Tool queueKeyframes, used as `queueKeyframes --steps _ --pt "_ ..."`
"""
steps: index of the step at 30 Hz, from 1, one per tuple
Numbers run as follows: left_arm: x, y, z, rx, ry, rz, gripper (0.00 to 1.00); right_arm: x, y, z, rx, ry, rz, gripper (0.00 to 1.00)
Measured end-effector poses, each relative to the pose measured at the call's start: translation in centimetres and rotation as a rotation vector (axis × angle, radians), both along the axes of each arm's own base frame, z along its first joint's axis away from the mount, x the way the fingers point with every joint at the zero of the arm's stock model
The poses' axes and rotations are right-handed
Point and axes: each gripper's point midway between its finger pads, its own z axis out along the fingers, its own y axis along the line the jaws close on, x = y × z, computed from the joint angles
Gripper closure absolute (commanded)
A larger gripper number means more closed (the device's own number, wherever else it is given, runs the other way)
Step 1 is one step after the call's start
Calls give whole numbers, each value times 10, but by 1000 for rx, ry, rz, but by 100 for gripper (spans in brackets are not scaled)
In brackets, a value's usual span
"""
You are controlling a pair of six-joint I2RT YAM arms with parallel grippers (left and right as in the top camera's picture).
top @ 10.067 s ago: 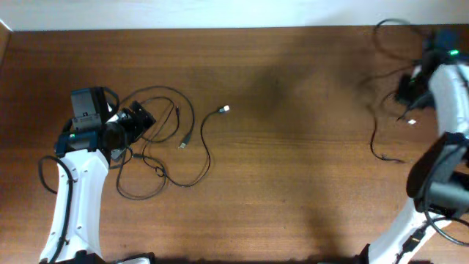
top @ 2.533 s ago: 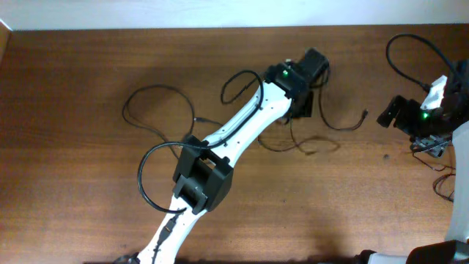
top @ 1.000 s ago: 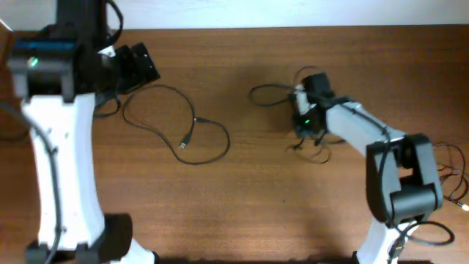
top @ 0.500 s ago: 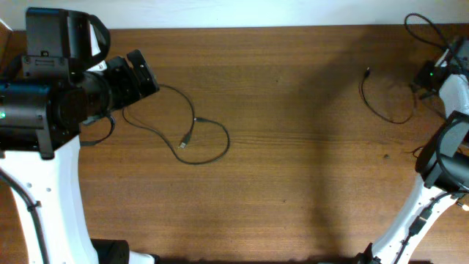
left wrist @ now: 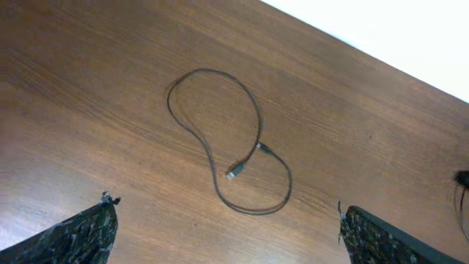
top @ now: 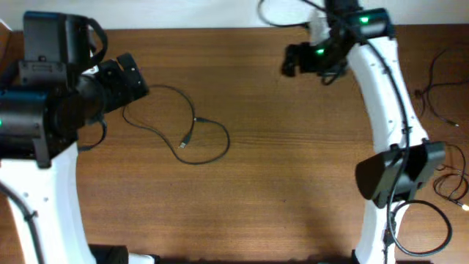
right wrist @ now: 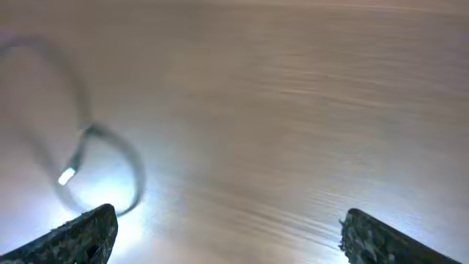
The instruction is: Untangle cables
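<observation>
From above, the wooden counter (top: 293, 183) carries one thin black cable (top: 193, 117) on its left half. It lies in loose open loops, not knotted, with a small plug (top: 183, 144) resting inside the curve. The left fingers (top: 128, 73) hang just beside the cable's upper left bend, high off the wood and not touching it. The right fingers (top: 292, 60) are far up near the back edge, well apart from that cable. A green lamp (top: 364, 20) glows on the right arm. More thin cords (top: 430, 81) trail along the counter's right edge. No lettering on either arm is large enough to read here.

The left wrist camera shows what the top view cannot. The cable (left wrist: 259, 128) makes a figure-eight sort of loop, and its two plug ends lie close together, one silver-tipped (left wrist: 233, 174) and one dark (left wrist: 262, 149). The left fingers (left wrist: 73, 235) stand wide apart at the lower corners with nothing between them. The cable sits between and beyond them.

The right wrist picture is smeared. A blurred loop (right wrist: 135, 176) with a bright tip (right wrist: 66, 176) lies at the left — I cannot tell whether it is the same cable. The right fingers (right wrist: 80, 235) are spread wide and empty, over bare wood.
</observation>
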Motion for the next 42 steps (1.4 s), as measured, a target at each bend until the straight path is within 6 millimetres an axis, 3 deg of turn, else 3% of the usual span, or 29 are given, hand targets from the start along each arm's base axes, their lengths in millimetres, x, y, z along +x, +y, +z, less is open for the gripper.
queueKeyframes --steps 2,3,4,5,7,9,11,14,19,26,29,31,32,33,34,37,42 --pt "-26 3 22 0 -81 1 1 -14 58 -7 73 -11 195 2" --pt "-54 5 43 -3 -167 4 1 -19 78 -20 86 -5 250 2" --pt "-104 10 71 -5 -305 12 1 -35 116 -56 88 42 348 2" --pt "-132 15 85 -2 -386 23 1 -43 143 -78 82 36 410 2" --pt "-180 22 83 10 -450 44 1 -67 193 -122 -10 6 472 2" --pt "-189 25 75 17 -446 52 1 -82 229 -133 -80 -61 442 2" --pt "-183 24 68 20 -411 51 1 -77 254 -133 -81 -133 318 2" --pt "-183 24 67 21 -409 51 1 -58 252 -155 -144 -182 170 0" --pt "-183 24 67 21 -409 51 1 -56 241 -195 -189 -124 43 2" --pt "-183 24 67 21 -409 51 1 -57 246 -195 -143 -99 -50 2" --pt "-183 24 67 20 -409 51 1 -76 259 -196 -155 -92 -26 1" --pt "-183 24 67 21 -409 51 1 -79 257 -199 -179 -86 -24 1" --pt "-183 24 67 21 -409 51 1 -79 257 -199 -183 -82 -24 18" --pt "-183 24 67 21 -409 51 1 -80 256 -200 -188 -77 -24 21" --pt "-183 24 67 21 -409 51 1 -81 254 -201 -200 -73 -30 4" --pt "-183 24 67 21 -409 51 1 -80 252 -202 -215 -79 -37 1" --pt "-183 24 67 20 -409 51 1 -75 271 -196 -114 -78 -42 2"
